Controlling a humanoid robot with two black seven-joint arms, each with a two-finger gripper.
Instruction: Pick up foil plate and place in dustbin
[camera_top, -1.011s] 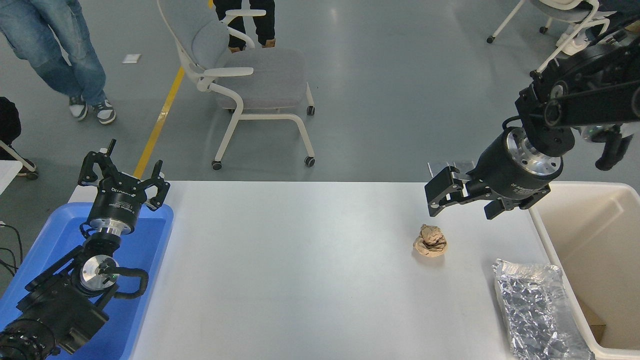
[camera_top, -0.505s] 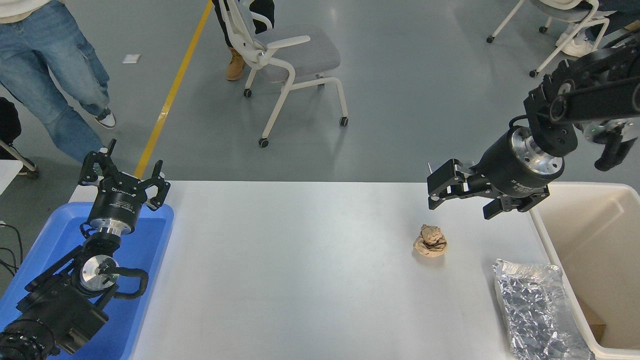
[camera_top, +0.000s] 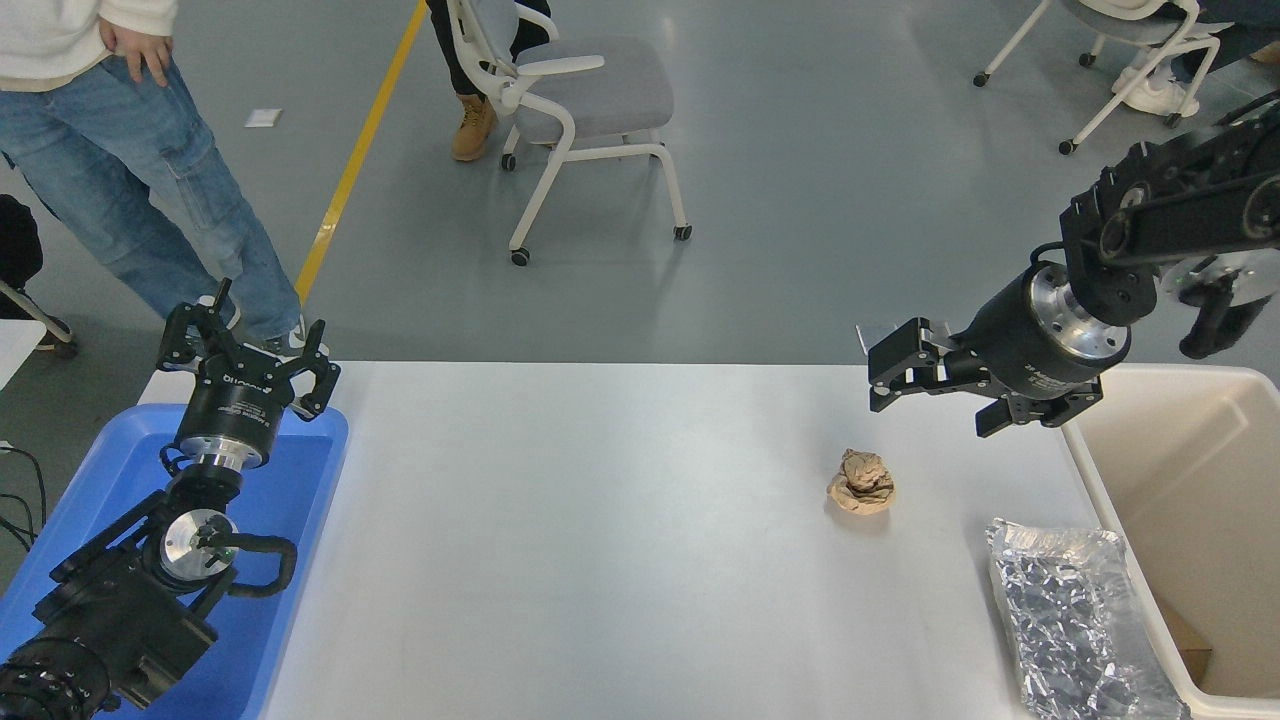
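The foil plate (camera_top: 1075, 620), a crinkled silver rectangular tray, lies at the table's front right, right against the left wall of the cream dustbin (camera_top: 1103, 487). My right gripper (camera_top: 884, 368) hangs open and empty in the air over the table's far right, pointing down, well behind the foil plate and above the paper wad. My left gripper (camera_top: 247, 338) is open and parked over the blue bin at the lower left.
A crumpled brown paper wad (camera_top: 861, 482) lies on the table left of the foil plate. A blue bin (camera_top: 305, 480) stands at the left edge. A person (camera_top: 140, 170) stands beyond the far left corner. A chair (camera_top: 585, 100) is behind the table.
My right gripper has moved a little right, away from the paper wad. The person at the top left has stepped closer and the chair has rolled away.
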